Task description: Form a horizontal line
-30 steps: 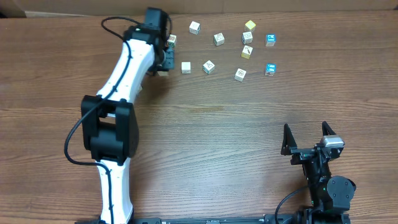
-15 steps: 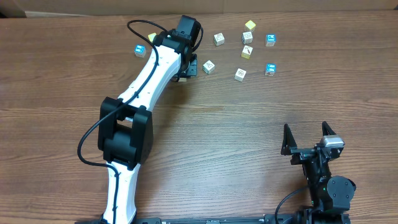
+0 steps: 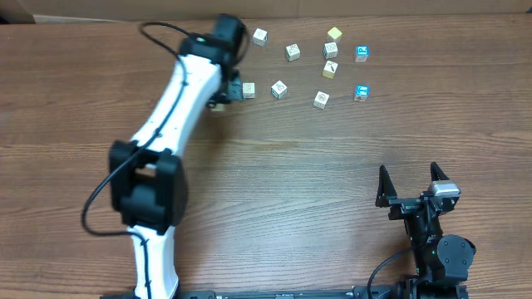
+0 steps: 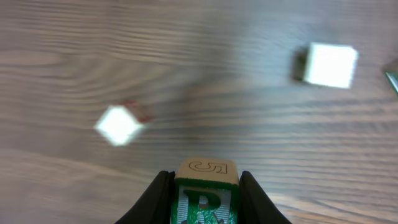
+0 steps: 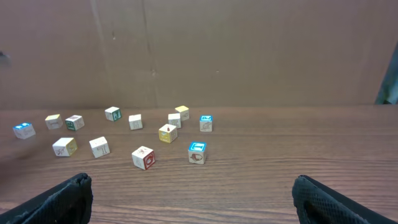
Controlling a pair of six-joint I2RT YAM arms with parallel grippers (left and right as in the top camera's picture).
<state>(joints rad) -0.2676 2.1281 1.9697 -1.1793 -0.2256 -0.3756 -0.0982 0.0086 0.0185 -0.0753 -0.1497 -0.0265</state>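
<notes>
The green-R cube (image 4: 205,198) sits pinched between the fingers of the left claw (image 4: 206,186), which is closed on its two sides near the far left of the worktop (image 3: 316,183). The cube's underside is clear of the wood. From overhead, the rest of the intended line lies to its right: the nearest whitish cube (image 3: 248,90) is just beside the claw, the second whitish cube (image 3: 279,88) is level with it, and the third whitish cube (image 3: 322,100) sits a little nearer the robot, off that line. The main risk is probably the tight spot beside the nearest cube: a finger opening outward, or the arm drifting right, could knock it out of line. The wrist view is blurred, so a release while the arm swings might leave the cube twisted or off the row. The right claw (image 3: 408,173) rests wide open and empty, well apart from the cubes.
</notes>
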